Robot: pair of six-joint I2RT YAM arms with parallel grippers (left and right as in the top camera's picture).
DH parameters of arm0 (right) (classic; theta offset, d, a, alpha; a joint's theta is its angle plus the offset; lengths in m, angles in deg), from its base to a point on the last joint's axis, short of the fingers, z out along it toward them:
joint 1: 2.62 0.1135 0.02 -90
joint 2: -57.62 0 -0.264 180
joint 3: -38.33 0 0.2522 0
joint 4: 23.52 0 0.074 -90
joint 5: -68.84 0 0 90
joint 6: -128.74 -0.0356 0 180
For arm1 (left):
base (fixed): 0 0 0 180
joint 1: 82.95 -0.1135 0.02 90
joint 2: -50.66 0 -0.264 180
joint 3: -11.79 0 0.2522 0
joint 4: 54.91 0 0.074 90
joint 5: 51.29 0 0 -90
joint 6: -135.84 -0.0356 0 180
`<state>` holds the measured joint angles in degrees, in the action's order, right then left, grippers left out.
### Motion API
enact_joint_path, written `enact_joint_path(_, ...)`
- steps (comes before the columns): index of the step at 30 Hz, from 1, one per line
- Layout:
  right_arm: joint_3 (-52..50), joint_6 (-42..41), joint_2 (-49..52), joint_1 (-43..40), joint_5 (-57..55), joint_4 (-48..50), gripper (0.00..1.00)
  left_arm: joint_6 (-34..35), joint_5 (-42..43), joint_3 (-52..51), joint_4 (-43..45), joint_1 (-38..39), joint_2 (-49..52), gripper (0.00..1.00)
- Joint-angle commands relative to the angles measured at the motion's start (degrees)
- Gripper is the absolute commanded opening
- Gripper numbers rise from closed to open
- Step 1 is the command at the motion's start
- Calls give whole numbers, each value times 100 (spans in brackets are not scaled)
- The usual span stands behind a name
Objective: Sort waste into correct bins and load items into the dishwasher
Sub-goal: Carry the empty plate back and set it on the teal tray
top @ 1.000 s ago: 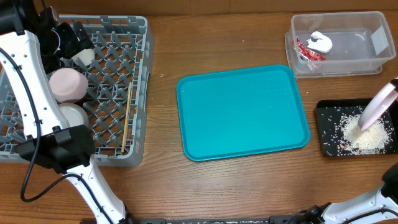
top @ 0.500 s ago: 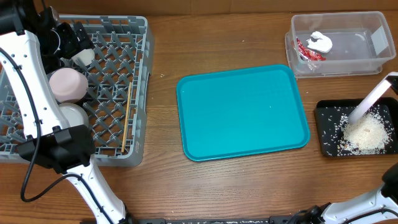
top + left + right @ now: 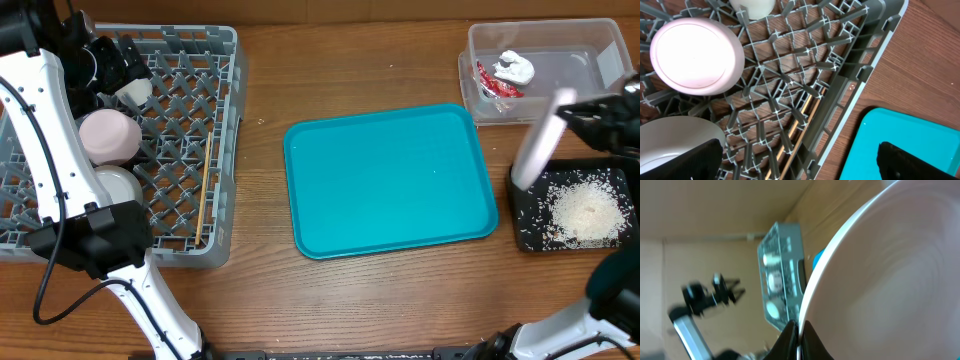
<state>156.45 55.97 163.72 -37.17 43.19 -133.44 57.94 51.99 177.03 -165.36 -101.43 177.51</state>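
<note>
gripping the large white plate [image 3: 890,280] by its rim — the right claw [image 3: 799,331].

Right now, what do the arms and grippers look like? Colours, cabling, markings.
Left arm: white links, black joint housings, and a thin black cable looping beside the lower joint. Left gripper: matte black fingers. Right arm: same white link, black toward the wrist. Right gripper: dark as well. No markings are legible.
</note>
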Motion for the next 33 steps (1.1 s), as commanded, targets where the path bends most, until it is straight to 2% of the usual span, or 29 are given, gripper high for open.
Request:
enact_joint_path(1,138,232,-614,728,37,90,4,61,-20,7,-11,13,-184,100)
enact_joint_path(4,138,223,-778,1436,-352,286,4,61,-17,7,-11,13,-181,100)
enact_joint_path(6,138,-63,-807,1974,-933,549,4,61,-17,7,-11,13,-184,100)
enact_joint_path(12,118,-2396,-750,3856,-3873,1657,4,59,-20,7,-11,13,-184,100)
enact_joint_path(21,-492,-4411,-291,6323,-6319,3027,4,61,-17,7,-11,13,-184,100)
enact_joint_path(28,-949,-5337,420,7193,-6627,4061,4,61,-17,7,-11,-15,-184,100)
enact_joint_path(31,-949,-5482,614,7399,-6625,4323,4,61,-20,7,-11,-15,-184,100)
enact_joint_path(33,-949,-5534,686,7532,-6627,4419,10,59,-20,7,-11,2,-184,100)
